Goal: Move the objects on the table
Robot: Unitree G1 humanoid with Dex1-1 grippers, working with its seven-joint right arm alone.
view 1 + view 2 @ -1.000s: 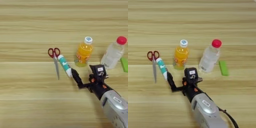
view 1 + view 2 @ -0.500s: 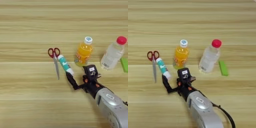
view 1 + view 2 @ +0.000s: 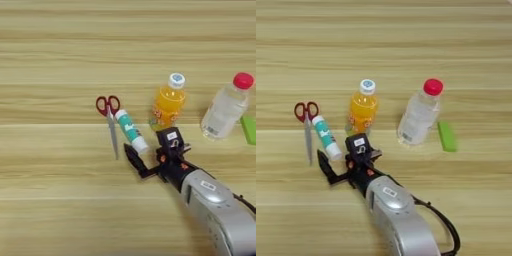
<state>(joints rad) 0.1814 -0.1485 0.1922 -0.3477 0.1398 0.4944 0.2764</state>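
Jaws (image 3: 150, 152) open beside my glue stick (image 3: 131, 131) (not gripped yet); bottles untouched on bench (image 3: 60, 50), everything left to move.

A wooden table (image 3: 60, 50), all around the claw (image 3: 146, 144). Fills the whole view, out to every edge. Light brown, with long plank stripes running from side to side. Paler stripes far above the claw, with thin darker lines between them. More of the same wood just below the claw. Soft, even light over the top, with only small, faint shadows.
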